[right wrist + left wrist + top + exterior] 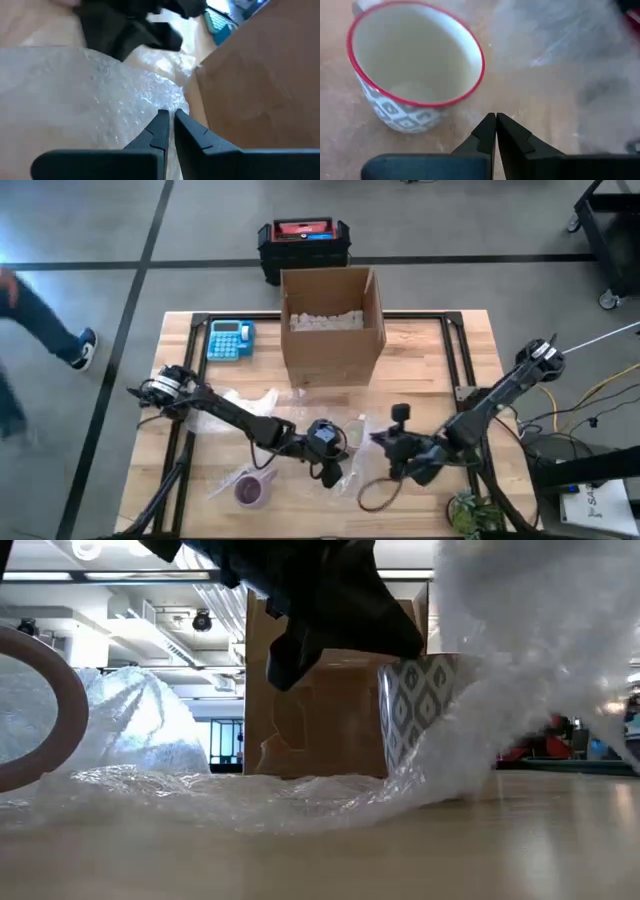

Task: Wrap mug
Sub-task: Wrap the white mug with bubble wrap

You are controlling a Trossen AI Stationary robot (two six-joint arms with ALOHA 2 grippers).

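the mug stands upright just beyond the left end effector, clenched empty; the right end effector is clenched on bubble wrap.

Grey concrete floor around the wooden table, crossed by dark seam lines; black-and-red toolbox on the floor just beyond the table's far edge; a person's leg and shoe off the table's left side; black cart on castors beyond its right far corner; ceiling strip lights glowing overhead.
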